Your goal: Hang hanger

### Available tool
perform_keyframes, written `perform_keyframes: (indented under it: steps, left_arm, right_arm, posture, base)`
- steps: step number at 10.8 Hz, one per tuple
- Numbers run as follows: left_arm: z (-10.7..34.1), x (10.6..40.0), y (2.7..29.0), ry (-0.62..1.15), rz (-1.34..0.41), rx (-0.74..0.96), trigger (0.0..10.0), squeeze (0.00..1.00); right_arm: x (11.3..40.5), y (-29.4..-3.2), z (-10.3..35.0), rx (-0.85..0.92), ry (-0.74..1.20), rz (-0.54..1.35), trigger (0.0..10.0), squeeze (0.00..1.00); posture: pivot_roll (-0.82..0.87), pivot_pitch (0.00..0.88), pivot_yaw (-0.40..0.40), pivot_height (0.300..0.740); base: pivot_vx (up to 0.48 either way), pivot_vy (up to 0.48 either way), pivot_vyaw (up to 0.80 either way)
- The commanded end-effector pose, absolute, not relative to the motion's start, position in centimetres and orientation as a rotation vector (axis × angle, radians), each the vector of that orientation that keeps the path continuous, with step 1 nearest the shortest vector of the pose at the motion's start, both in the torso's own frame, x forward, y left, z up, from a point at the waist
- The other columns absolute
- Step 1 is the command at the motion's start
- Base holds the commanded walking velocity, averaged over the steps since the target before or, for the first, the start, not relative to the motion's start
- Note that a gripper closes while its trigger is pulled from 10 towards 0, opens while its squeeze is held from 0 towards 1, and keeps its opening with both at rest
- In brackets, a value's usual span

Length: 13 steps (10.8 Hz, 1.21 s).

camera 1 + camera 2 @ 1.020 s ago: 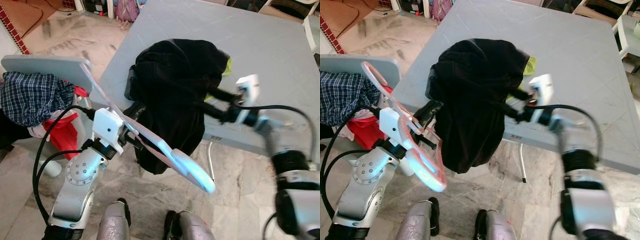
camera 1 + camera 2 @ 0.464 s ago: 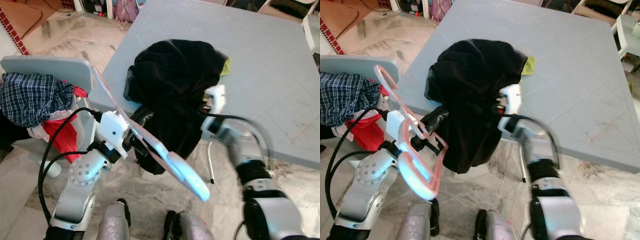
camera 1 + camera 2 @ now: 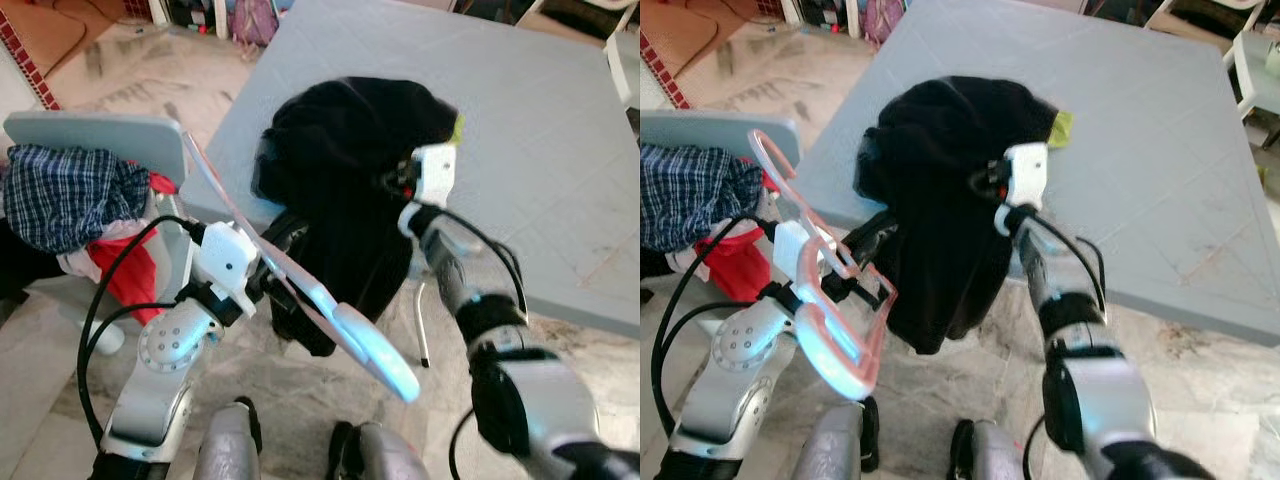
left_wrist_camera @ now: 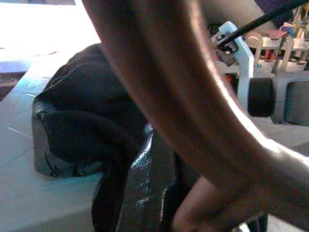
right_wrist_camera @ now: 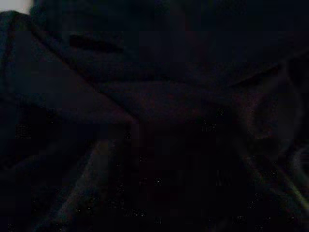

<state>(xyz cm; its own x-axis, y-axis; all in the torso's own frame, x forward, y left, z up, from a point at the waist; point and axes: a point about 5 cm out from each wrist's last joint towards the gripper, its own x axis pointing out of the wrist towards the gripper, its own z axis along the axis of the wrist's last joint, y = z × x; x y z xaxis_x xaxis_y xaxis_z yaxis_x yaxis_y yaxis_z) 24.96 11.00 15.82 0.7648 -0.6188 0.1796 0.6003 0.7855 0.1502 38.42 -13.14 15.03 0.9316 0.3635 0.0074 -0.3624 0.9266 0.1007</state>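
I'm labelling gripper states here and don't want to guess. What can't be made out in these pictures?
- Right gripper: its tips are buried in the black garment; the right wrist view is dark cloth, so open or shut is unclear.
- Left gripper: in the left wrist view the pink hanger blocks its grip.
- Yellow-green item: mostly hidden under the garment.

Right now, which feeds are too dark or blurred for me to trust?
Right wrist view: nearly black, only folds of the black garment discernible. Left wrist view: the pink hanger sits too close, a smeared band, and the window behind is blown out. Eye views: mostly sharp, slight blur on the right gripper against the garment.
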Motion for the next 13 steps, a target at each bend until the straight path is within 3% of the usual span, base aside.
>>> perform_keyframes:
  steps: [1, 5, 8, 10, 13]
  left_arm:
    - [16.2, 24.8, 10.5, -0.244, -0.681, 0.091, 10.0, 0.00]
    - [16.1, 24.8, 10.5, -0.242, -0.673, 0.090, 10.0, 0.00]
    - [15.5, 24.7, 10.8, -0.211, -0.655, 0.089, 10.0, 0.00]
    - [12.2, 24.3, 13.3, -0.082, -0.580, 0.061, 10.0, 0.00]
    - [11.4, 24.2, 13.4, -0.060, -0.584, 0.091, 10.0, 0.00]
  right_arm:
    - [38.8, -14.3, 15.6, 0.087, -0.006, 0.305, 0.0, 0.00]
    - [39.3, -15.7, 15.9, 0.032, -0.007, 0.208, 0.0, 0.00]
    - [40.7, -21.9, 21.5, 0.097, -0.132, -0.228, 0.0, 0.00]
    - [40.0, -26.7, 26.3, 0.084, -0.289, -0.428, 0.0, 0.00]
    - [38.7, -30.0, 29.9, 0.024, -0.414, -0.540, 0.0, 0.00]
  posture:
    - [0.11, 0.143, -0.098, 0.740]
    - [0.11, 0.152, -0.100, 0.740]
    - [0.12, 0.163, -0.104, 0.740]
    - [0.13, 0.165, -0.108, 0.740]
    - [0.12, 0.163, -0.106, 0.740]
  base:
    - [0.000, 0.000, 0.00]
    - [0.000, 0.000, 0.00]
    - [0.000, 0.000, 0.00]
    - [0.000, 0.000, 0.00]
    - [0.000, 0.000, 0.00]
